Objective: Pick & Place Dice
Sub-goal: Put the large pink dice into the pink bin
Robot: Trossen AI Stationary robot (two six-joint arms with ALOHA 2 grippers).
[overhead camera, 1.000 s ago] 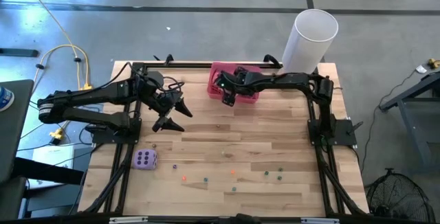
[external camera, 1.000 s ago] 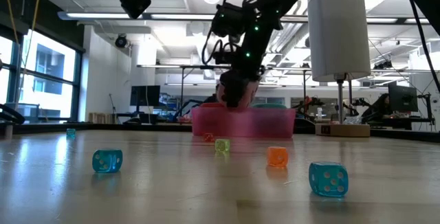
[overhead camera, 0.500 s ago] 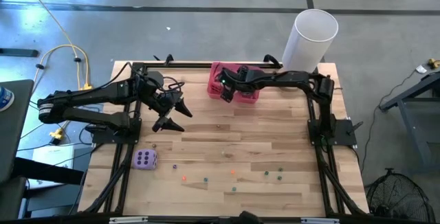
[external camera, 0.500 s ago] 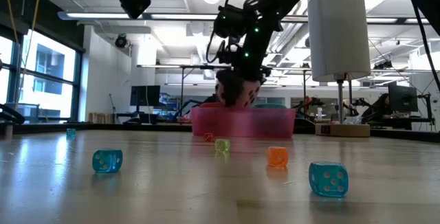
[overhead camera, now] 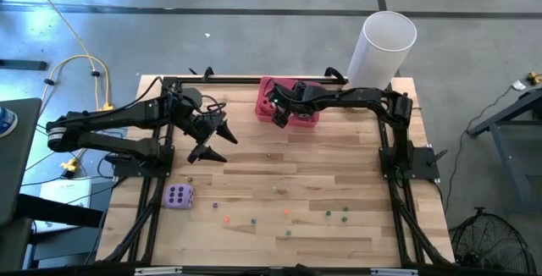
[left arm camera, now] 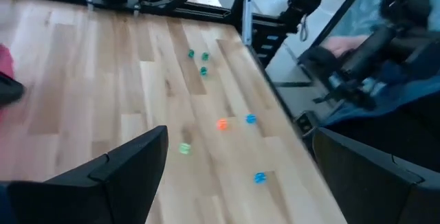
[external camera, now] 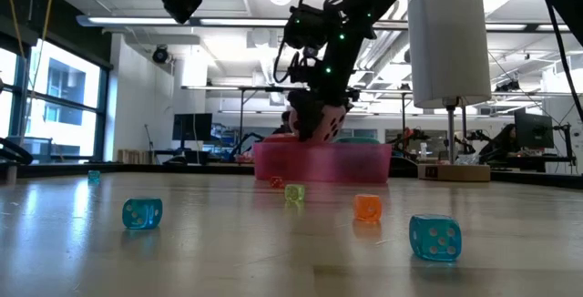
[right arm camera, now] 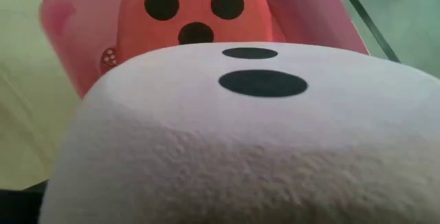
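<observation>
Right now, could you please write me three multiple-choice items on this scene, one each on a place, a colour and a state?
1. Where is the purple die?
A. In the pink tray
B. On the bare table, on the left arm's side
C. In the left gripper

2. What colour is the die lying in the pink tray?
A. Teal
B. Purple
C. Red

3. What is the state of the right gripper?
A. Closed on the pink die above the tray
B. Open and empty
C. Resting on the table

Answers:
1 B: the purple die sits alone on the wood, away from the open left gripper.
2 C: the right wrist view shows a red die inside the pink tray.
3 B: the right gripper is wide open and holds nothing.
</observation>
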